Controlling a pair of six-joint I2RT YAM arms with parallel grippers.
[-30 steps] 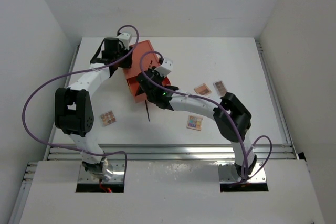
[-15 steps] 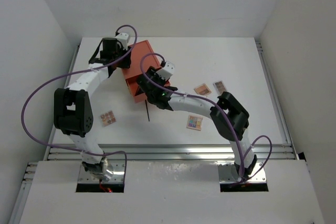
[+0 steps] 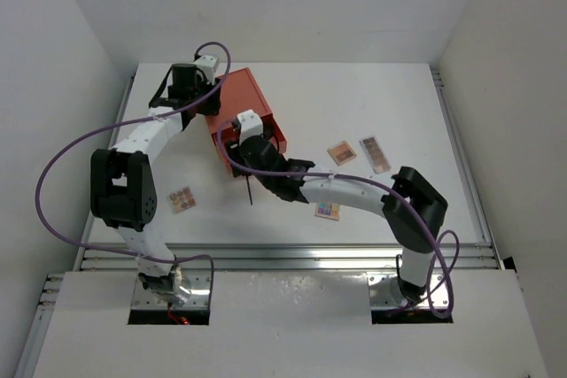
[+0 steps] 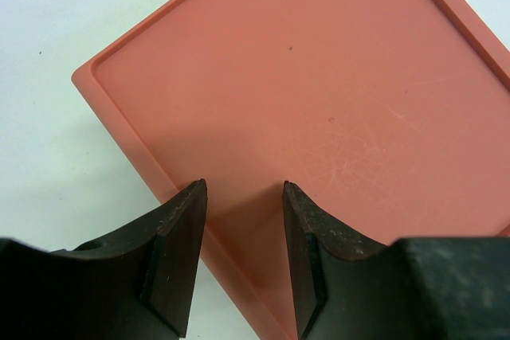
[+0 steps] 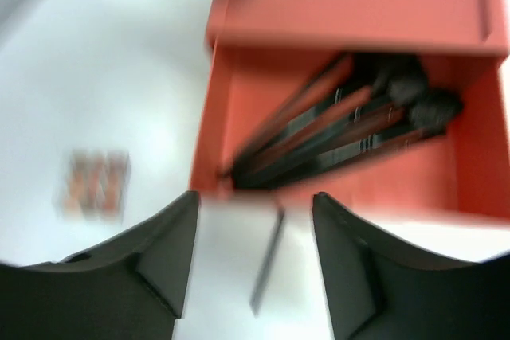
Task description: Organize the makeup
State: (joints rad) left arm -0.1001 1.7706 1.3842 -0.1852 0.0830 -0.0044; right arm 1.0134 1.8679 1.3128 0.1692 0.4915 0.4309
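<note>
I found only some of the makeup already in the orange box [image 3: 255,102]. A bundle of black brushes [image 5: 343,129] lay slantwise in its pulled-out drawer [image 5: 239,85], heads toward the drawer's right end. My right wrist view was blurred, so I could not count them.

One loose stick [image 3: 250,190] lay on the counter [image 3: 354,95] just in front of the drawer, apart from it and pointing roughly at it. A brown-squared palette [image 3: 182,199] sat flat on the counter to the near left of the box, well apart from it. A multicoloured palette [image 3: 328,211] lay to the near right of the box, beside my right forearm. Further right of the box, a pink palette [image 3: 341,152] and a longer palette [image 3: 375,154] rested near each other without touching.

My right hand [image 5: 255,205] hung over the counter in front of the open drawer. Its fingers were spread wide with nothing between them, and the loose stick lay on the counter below the gap.

My left hand [image 4: 245,197] was at the far left corner of the box, over its flat top close to the edge. Its fingers were parted and gripped nothing. I could not tell whether the fingertips pressed on the top or only hovered above it.
</note>
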